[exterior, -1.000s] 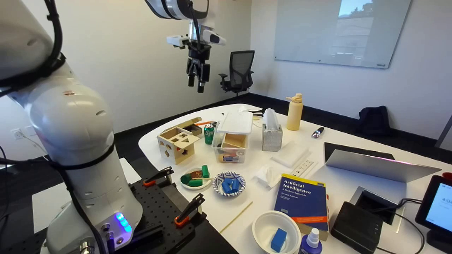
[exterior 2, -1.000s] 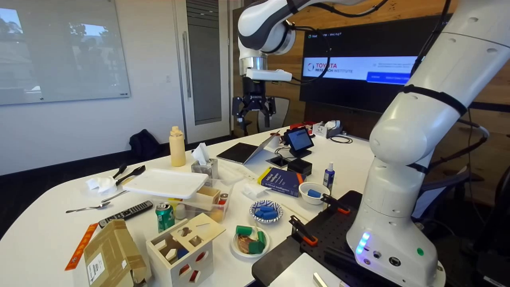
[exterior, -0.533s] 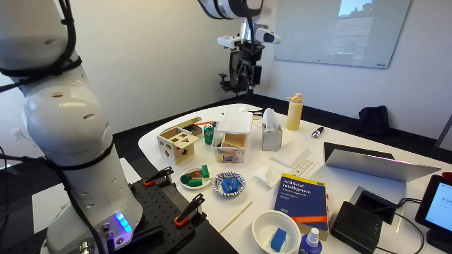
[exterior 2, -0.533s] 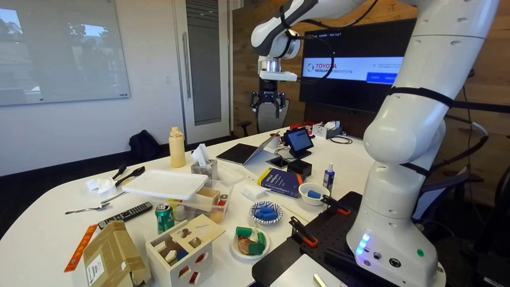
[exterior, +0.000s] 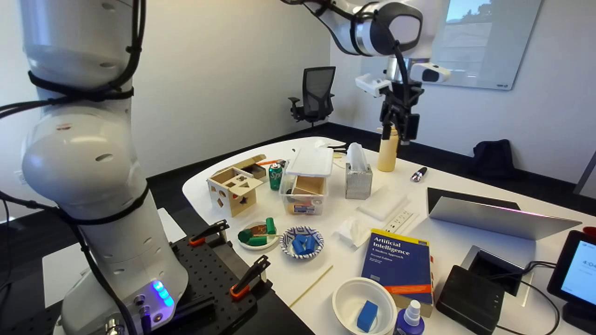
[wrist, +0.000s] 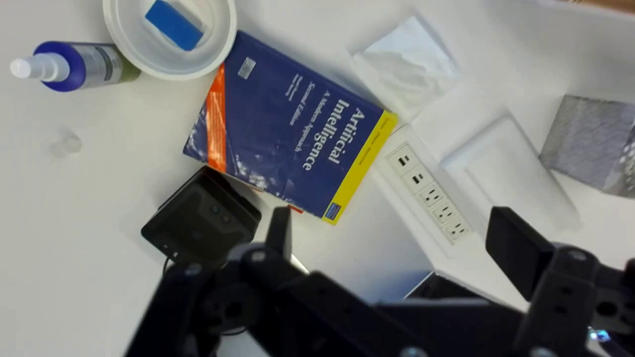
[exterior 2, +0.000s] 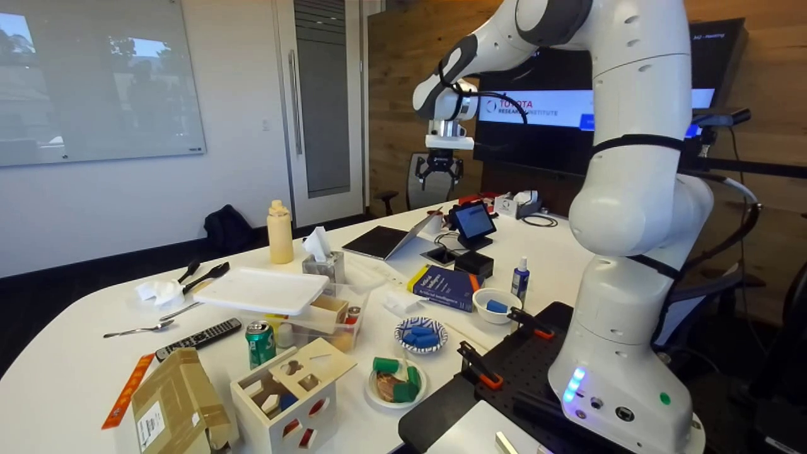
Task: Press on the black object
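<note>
The black object (exterior: 471, 300) is a low, matte black box lying on the white table beside the blue book (exterior: 399, 265). It also shows beside the book in an exterior view (exterior 2: 474, 265). In the wrist view the black object (wrist: 201, 218) is at the left, its lower part hidden behind a gripper finger. My gripper (exterior: 396, 137) is open and empty, high above the table. It shows in an exterior view (exterior 2: 438, 184) too. In the wrist view the gripper's fingers (wrist: 392, 228) are wide apart over the grey laptop and the outlet strip, touching nothing.
A grey laptop (exterior: 493, 218), a dark-framed screen (exterior: 577, 274) and cables surround the black object. A white bowl (exterior: 342, 298) with a blue block and a spray bottle (exterior: 412, 318) stand near the book. A tissue box (exterior: 358, 181) and yellow bottle (exterior: 388, 156) stand farther back.
The arm has swung across the table, carrying the open gripper toward the laptop and book side, and it is a little lower. The table objects have not moved.
</note>
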You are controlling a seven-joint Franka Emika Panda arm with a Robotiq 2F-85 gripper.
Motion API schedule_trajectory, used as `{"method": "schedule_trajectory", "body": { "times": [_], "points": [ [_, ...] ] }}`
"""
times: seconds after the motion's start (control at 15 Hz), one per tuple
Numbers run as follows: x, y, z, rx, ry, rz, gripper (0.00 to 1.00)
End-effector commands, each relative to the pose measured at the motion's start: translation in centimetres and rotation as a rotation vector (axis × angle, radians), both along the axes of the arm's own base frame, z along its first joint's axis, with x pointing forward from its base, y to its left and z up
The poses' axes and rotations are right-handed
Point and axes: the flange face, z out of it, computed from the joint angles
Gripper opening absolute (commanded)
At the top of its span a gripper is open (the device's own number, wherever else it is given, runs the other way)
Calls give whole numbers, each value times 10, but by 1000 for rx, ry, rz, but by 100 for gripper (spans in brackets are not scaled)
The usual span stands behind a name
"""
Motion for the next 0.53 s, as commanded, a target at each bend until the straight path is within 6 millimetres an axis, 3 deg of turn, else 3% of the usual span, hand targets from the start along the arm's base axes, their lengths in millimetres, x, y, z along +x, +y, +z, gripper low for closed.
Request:
{"method": "schedule_trajectory", "body": {
  "times": [0.0, 0.13, 0.2, 0.33, 0.47],
  "points": [
    [23, -57, -35, -23, -6, -119, 100],
    [22, -83, -60, -16, 3, -179, 96],
    [19, -94, -75, -8, 4, -209, 74],
    [14, -113, -98, -2, -1, -259, 69],
    [6, -132, -122, -6, -15, -307, 53]
  ]
}}
